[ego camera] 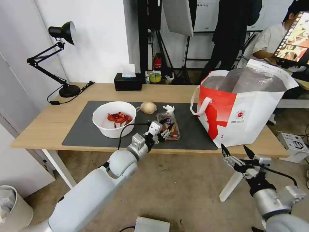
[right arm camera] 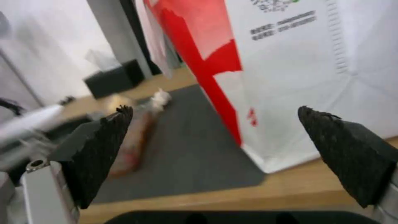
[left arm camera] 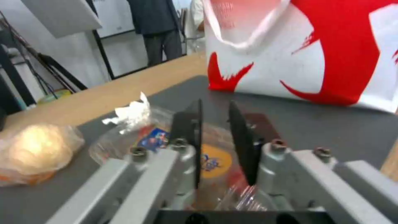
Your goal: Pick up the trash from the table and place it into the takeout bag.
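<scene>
The clear clamshell tray (ego camera: 175,133) lies on the dark mat (ego camera: 83,135) of the table (ego camera: 45,125). My left gripper (ego camera: 167,127) is just above it, fingers nearly together, closing above the tray (left arm camera: 149,137) in the left wrist view (left arm camera: 215,104). Behind the tray lie the crumpled tissue (ego camera: 168,109) and the small clear bag with a beige lump (ego camera: 148,107). The white bowl with red scraps (ego camera: 114,119) stands to its left. The takeout bag (ego camera: 244,109) stands open at the right. My right gripper (ego camera: 238,153) hangs open in front of the table's front edge, facing the bag (right arm camera: 290,71).
A black desk lamp (ego camera: 61,58) stands at the table's back left corner and a black tissue box (ego camera: 128,82) at the back middle. A pale bin (ego camera: 13,206) sits on the floor at the left. Bare mat lies between tray and bag.
</scene>
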Robot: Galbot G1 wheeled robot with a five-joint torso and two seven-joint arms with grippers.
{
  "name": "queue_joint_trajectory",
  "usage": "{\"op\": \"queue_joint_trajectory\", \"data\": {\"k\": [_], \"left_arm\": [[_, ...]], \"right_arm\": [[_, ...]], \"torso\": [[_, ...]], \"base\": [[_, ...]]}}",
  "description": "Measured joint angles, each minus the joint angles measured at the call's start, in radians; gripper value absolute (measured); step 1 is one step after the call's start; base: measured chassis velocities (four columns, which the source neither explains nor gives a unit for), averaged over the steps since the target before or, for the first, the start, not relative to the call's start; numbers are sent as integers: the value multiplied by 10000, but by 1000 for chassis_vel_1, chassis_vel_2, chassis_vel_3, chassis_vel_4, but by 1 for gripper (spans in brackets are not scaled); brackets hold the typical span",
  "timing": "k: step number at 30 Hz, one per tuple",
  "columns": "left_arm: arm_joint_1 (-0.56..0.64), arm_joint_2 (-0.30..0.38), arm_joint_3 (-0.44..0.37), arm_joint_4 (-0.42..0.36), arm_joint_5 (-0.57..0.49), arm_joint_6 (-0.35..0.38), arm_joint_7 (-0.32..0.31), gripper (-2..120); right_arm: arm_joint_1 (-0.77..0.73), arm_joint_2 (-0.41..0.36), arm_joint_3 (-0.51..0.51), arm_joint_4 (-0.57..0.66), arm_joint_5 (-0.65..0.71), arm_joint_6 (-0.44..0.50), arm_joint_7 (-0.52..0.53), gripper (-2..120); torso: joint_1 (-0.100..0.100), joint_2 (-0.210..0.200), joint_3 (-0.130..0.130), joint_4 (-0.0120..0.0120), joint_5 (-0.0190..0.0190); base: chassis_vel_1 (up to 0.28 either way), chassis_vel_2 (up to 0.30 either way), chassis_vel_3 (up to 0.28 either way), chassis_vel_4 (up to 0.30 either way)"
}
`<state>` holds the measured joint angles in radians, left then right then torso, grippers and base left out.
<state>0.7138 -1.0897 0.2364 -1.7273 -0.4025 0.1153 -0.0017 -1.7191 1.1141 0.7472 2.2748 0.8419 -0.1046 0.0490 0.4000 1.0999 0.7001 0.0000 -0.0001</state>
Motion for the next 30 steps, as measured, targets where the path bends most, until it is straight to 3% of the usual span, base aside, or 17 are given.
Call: {"op": "queue_joint_trajectory", "data": {"k": [5, 20, 30], "left_arm": [[-37, -138, 0, 226, -87, -109, 6, 0], [-355, -535, 217, 1164, 135, -201, -59, 0], [-445, -519, 205, 1603, 305, -202, -88, 0]], "right_arm": [[371, -430, -218, -109, 1550, -179, 0, 100], [2103, -1603, -813, -601, 5038, -873, 418, 100], [4653, -2180, -2135, -1844, 6577, -1328, 1282, 100]], "torso": [[0, 1, 0, 0, 2], [0, 0, 0, -1, 2], [0, 0, 0, 0, 1]], "base": [[0, 0, 0, 0], [0, 0, 0, 0], [0, 0, 0, 0]]}}
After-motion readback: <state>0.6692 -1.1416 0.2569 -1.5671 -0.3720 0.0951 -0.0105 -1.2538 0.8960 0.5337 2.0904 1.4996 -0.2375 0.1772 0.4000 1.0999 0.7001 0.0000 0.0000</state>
